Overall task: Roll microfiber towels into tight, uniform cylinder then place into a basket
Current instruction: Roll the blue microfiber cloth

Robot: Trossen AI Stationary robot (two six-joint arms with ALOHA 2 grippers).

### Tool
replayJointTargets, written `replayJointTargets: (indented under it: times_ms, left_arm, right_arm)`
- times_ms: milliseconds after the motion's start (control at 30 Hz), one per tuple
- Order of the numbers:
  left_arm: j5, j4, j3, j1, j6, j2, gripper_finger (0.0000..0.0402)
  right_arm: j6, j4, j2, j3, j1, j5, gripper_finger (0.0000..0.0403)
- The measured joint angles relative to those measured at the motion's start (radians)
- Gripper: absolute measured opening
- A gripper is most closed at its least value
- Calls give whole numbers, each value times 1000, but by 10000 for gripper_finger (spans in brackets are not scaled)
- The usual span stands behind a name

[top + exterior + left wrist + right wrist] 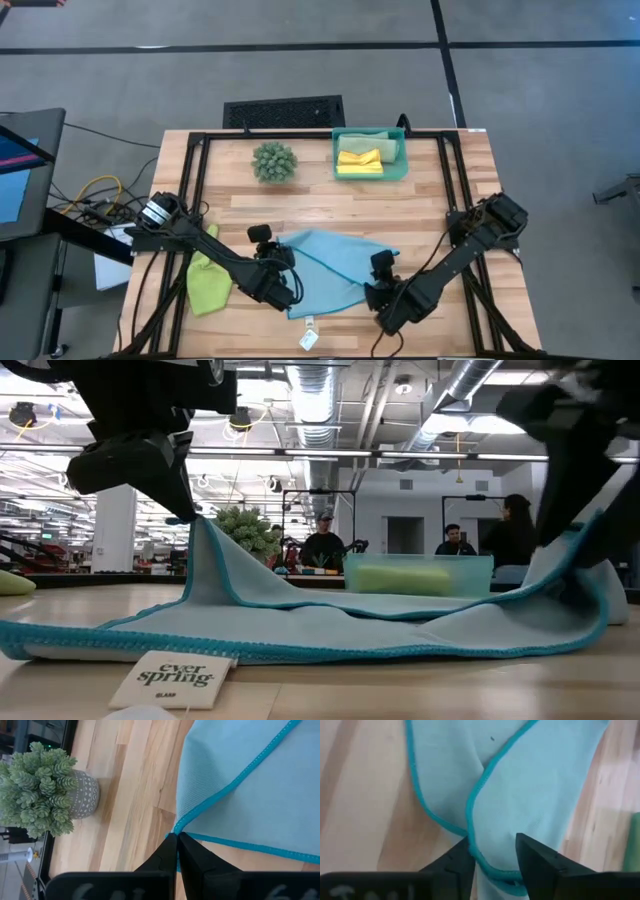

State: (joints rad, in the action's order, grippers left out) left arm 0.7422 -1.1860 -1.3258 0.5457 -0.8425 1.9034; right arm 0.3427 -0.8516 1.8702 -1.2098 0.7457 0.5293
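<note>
We see a large open-plan lab or industrial workspace: beyond the butcher-block table [420, 200], toward twelve o'clock, exposed silver ducts [320, 400] and strip lighting run overhead, people [322, 545] sit at distant benches, and grey floor [300, 70] surrounds the rig.

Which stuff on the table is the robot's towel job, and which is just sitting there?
For the job:
light blue towel, pinched by left gripper
lime green towel
yellow towel
teal basket

Just sitting:
potted plant
</note>
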Motion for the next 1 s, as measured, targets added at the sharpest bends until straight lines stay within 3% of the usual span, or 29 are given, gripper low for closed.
replayJointTargets:
  times_ms: [367, 567, 800, 867, 1000]
  left_arm:
    - [0, 0, 0, 0, 0, 0, 0]
    - [-1, 0, 0, 4, 2, 0, 0]
    - [-37, 24, -77, 90, 135, 1, 0]
    - [14, 36, -126, 133, 191, 1, 0]
    - [172, 14, -226, 211, 247, 1, 0]
  right_arm:
    - [-56, 89, 1, -32, 7, -113, 12]
    - [17, 45, 1, -57, 6, -105, 27]
    - [62, 11, -6, -163, 78, -167, 7]
    - [123, -13, -21, -218, 109, -131, 11]
    - [284, -143, -55, -350, 178, 46, 14]
